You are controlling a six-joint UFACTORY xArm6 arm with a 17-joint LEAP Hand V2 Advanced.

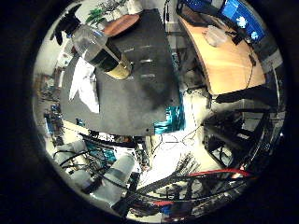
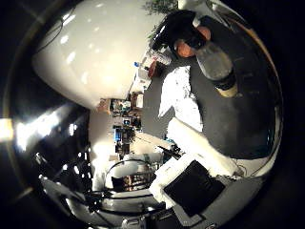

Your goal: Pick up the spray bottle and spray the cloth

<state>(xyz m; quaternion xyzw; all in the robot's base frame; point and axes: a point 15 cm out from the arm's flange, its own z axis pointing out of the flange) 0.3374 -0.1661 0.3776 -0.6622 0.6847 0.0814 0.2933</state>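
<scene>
Spray bottle (image 1: pixel 100 51) stands upright on the dark desk (image 1: pixel 135 98), w/ a black trigger head, clear body showing dark liquid in the lower part, and a tan band at the base. It sits near one edge of the desk top, apart from the hand, nothing holding it. Thumb-side view shows the same bottle w/ its black head up against a reddish-orange object (image 2: pixel 183 47) behind it; cannot tell if they touch.

White cloth (image 2: pixel 183 98) lies crumpled on the desk just beside the bottle, spread toward the desk edge. Cloth and bottle base are near each other; contact not clear.

A brownish-red rounded thing (image 1: pixel 122 23) lies at the desk's far edge beyond the bottle; may be the same reddish object seen from the other side, can't confirm. Pale strips (image 1: pixel 145 60) mark the desk surface near the bottle.

Hand (image 2: pixel 195 183): only white and black parts show in the thumb-side view, well away from the bottle, up above the desk. Whether its fingers are straight or curled: cannot tell. Nothing seen in its grasp.

Beyond the desk: a curved wooden table (image 1: pixel 224 56) w/ monitors (image 1: pixel 233 14) on it, clutter on the floor (image 1: pixel 177 158).
</scene>
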